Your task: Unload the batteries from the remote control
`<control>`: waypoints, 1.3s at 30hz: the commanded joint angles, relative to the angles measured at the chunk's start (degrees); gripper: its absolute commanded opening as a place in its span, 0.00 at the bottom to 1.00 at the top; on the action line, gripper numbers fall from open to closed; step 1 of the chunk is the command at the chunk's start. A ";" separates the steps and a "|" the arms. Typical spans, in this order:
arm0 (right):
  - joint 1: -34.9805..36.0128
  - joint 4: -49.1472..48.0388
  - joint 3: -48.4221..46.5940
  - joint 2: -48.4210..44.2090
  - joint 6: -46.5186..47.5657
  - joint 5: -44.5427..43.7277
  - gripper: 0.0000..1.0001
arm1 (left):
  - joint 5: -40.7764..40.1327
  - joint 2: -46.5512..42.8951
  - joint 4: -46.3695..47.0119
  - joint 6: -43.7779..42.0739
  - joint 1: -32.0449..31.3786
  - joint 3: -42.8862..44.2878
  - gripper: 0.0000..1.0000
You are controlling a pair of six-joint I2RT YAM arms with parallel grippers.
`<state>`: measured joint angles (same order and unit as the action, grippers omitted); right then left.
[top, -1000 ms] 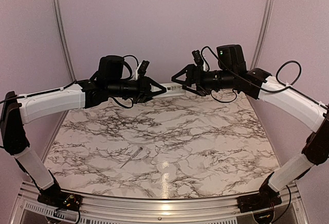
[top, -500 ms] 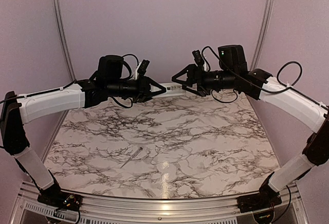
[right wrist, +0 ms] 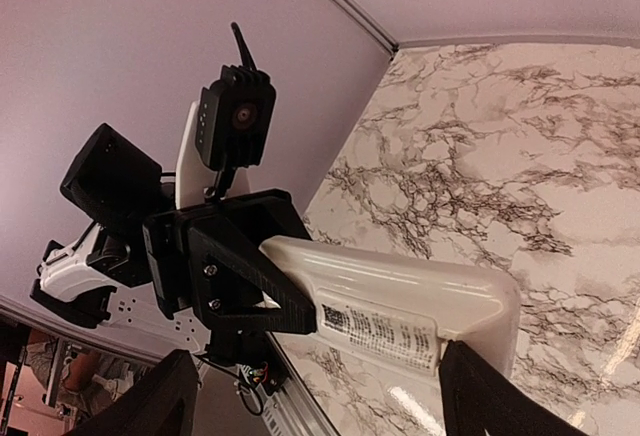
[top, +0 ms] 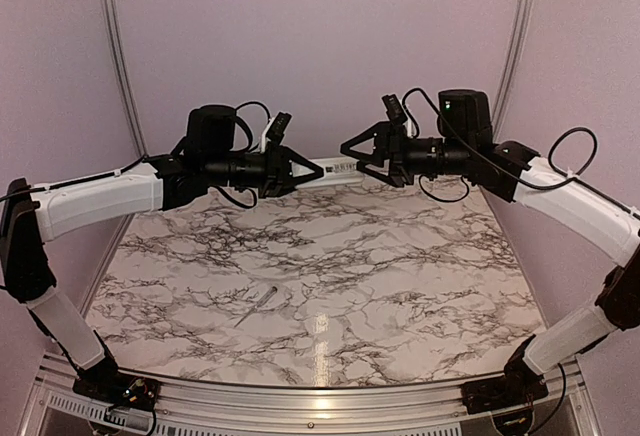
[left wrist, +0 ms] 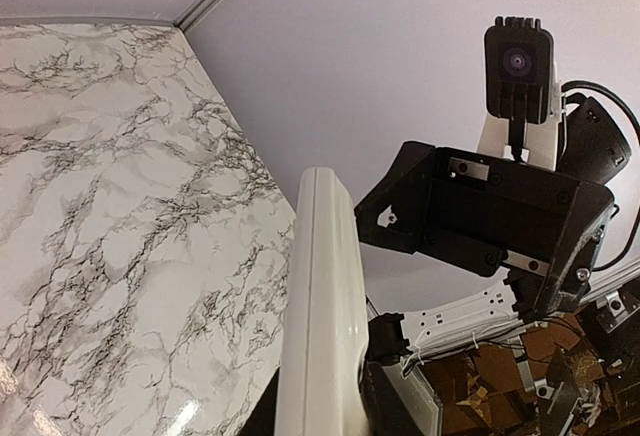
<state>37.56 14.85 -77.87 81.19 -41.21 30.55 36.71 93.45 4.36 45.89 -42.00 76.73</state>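
Your left gripper point(top: 305, 169) is clamped narrowly on one end of the remote control point(top: 333, 167), holding it level in the air over the far edge of the marble table point(top: 400, 256). Your right gripper point(top: 352, 159) gapes wide, gripping nothing, its fingers point(right wrist: 165, 401) flanking the remote's free end; contact cannot be judged. A thin pale grey stick point(top: 257, 305) lies on the table, well apart from both arms.

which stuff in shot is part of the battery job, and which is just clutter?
Job:
- remote, clamped in the left pincer
- right pincer, open at the remote's free end
- no batteries in view

Lying about:
- thin pale grey stick, flat on the marble table
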 commanded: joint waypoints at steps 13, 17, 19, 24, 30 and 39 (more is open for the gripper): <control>-0.22 -3.01 3.73 1.67 -2.52 7.43 0.83 | 12.18 -5.72 14.36 -1.15 -2.29 1.05 0.00; -0.53 -4.42 4.81 1.16 -2.92 9.95 0.83 | 12.97 -6.08 14.51 -1.24 -2.25 1.05 0.00; -0.84 -6.20 5.73 0.61 -3.86 11.55 0.83 | 13.51 -6.29 14.62 -1.30 -2.27 0.90 0.00; -1.75 -10.73 7.81 -0.42 -6.40 15.17 0.82 | 14.50 -6.68 14.70 -1.50 -2.28 0.72 0.00; -2.14 -12.21 9.10 -1.02 -7.29 17.06 0.82 | 15.13 -7.03 15.10 -1.41 -2.21 0.65 0.00; -2.23 -10.03 5.92 -3.05 -5.19 18.19 0.82 | 7.43 -7.15 5.96 -5.76 -2.24 0.92 0.00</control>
<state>35.92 -1.76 -70.61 77.82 -47.97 50.50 44.12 90.96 7.14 43.97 -42.72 75.68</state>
